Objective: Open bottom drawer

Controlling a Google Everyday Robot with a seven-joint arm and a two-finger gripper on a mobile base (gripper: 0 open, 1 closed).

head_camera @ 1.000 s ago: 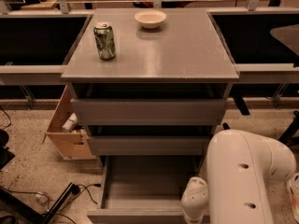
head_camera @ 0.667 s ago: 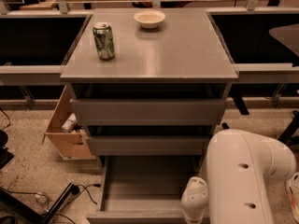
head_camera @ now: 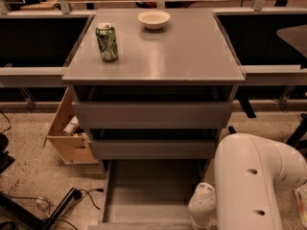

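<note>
The grey cabinet (head_camera: 153, 61) has three handleless drawers. The bottom drawer (head_camera: 151, 190) stands pulled out toward me, and its smooth grey inner tray shows empty. Its front panel (head_camera: 139, 226) lies at the lower edge of the view. The two upper drawer fronts (head_camera: 151, 114) are pushed in. My white arm (head_camera: 259, 181) fills the lower right, and its wrist (head_camera: 204, 206) reaches down beside the drawer's right front corner. The gripper itself is below the edge of the view.
A green can (head_camera: 107, 42) and a white bowl (head_camera: 153, 18) stand on the cabinet top. A tan cardboard box (head_camera: 67, 131) sits on the floor left of the cabinet. Cables (head_camera: 57, 207) lie on the floor at the lower left. Dark shelving flanks the cabinet.
</note>
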